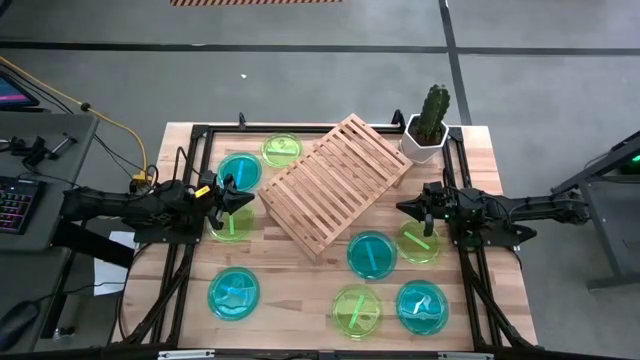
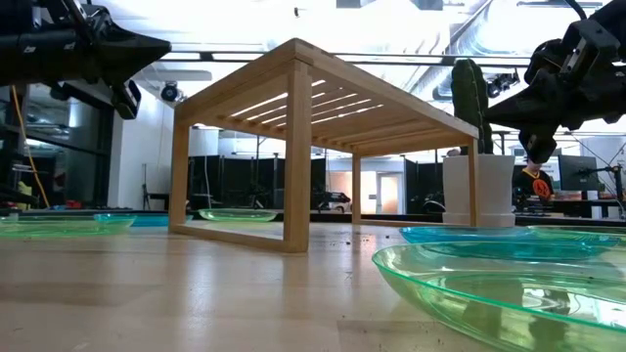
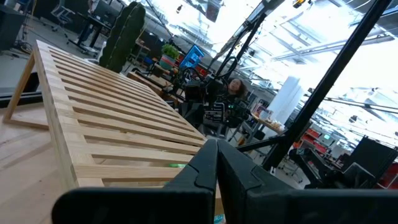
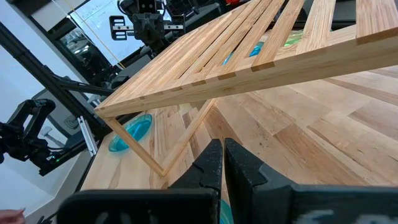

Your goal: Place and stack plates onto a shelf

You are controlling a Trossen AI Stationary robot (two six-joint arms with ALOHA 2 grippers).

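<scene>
My left tool (image 1: 243,196) and right tool (image 1: 404,209), both clenched on nothing, hover at opposite sides of the shelf (image 1: 330,183), plates (image 1: 372,254) scattered on the counter (image 1: 290,290).

Your count on the desk (image 1: 500,170): eight plates, one shelf, one cactus.

You have four teal-blue plates (image 1: 372,254) and four lime-green plates (image 1: 282,150), one slatted wooden shelf (image 1: 333,182), one potted cactus (image 1: 430,122), and two arms.
</scene>
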